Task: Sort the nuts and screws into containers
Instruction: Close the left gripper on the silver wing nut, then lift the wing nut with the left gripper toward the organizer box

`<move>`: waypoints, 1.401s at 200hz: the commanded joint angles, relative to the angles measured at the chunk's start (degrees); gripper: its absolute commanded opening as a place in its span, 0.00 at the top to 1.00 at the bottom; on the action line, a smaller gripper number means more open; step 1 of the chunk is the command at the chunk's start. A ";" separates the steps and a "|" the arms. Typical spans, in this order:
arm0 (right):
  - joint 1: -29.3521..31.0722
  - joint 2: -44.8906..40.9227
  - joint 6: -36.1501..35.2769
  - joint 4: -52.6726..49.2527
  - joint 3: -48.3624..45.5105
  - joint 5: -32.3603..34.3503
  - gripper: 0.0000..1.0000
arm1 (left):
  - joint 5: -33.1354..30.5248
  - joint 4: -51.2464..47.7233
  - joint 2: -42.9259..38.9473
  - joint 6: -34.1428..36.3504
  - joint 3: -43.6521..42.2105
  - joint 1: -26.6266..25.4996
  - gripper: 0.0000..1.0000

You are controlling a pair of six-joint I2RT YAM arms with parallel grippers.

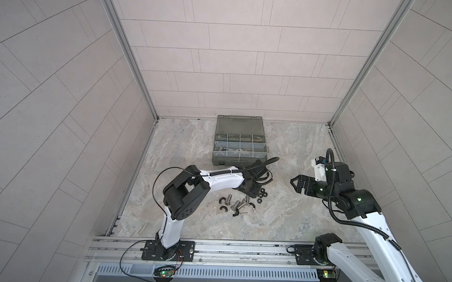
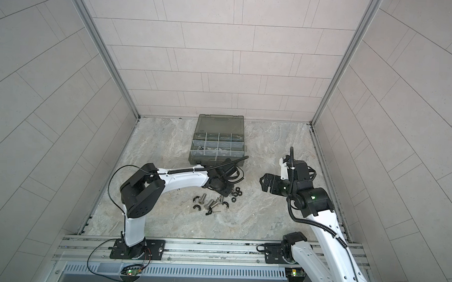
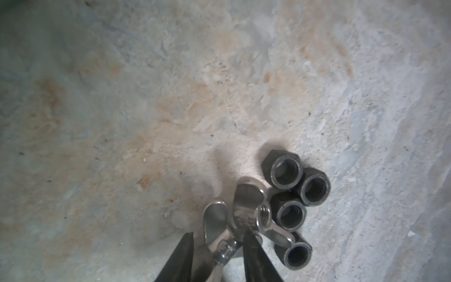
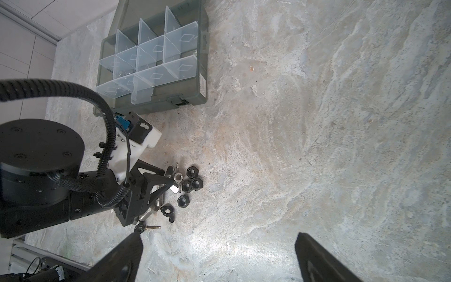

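Between fingertips of the left hand (image 3: 218,234) lies a wing nut (image 3: 219,244); grip unclear.

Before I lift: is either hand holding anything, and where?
Left hand straddles a silver wing nut at its hub; grip cannot be told. Right hand empty.

Left gripper (image 3: 218,235) fingers cut by view edge; grip on wing nut (image 3: 214,219) unclear; case (image 1: 224,162) contents indistinct

Case behind, hardware in front
On the table (image 1: 281,222), the case (image 1: 239,125) sits at the back wall; nuts (image 1: 266,194) lie before it, screws (image 1: 234,205) just left of them.
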 commanded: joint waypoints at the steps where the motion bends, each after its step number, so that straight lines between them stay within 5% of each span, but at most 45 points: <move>1: -0.08 -0.35 -0.04 -0.49 0.51 0.19 0.01 | -0.59 -3.07 -1.97 0.00 -1.12 -0.35 0.63; 162: -0.23 0.36 -0.57 -0.55 1.11 0.36 0.01 | -0.03 -5.57 3.69 1.94 4.45 -0.02 0.67; 219: -0.33 -0.33 -0.53 -1.17 1.12 0.01 0.01 | -0.27 -5.26 4.13 1.58 4.18 0.43 0.81; 280: -0.26 -0.41 -0.41 -1.26 1.20 0.00 0.01 | -1.58 -6.79 1.88 2.37 4.78 1.41 0.83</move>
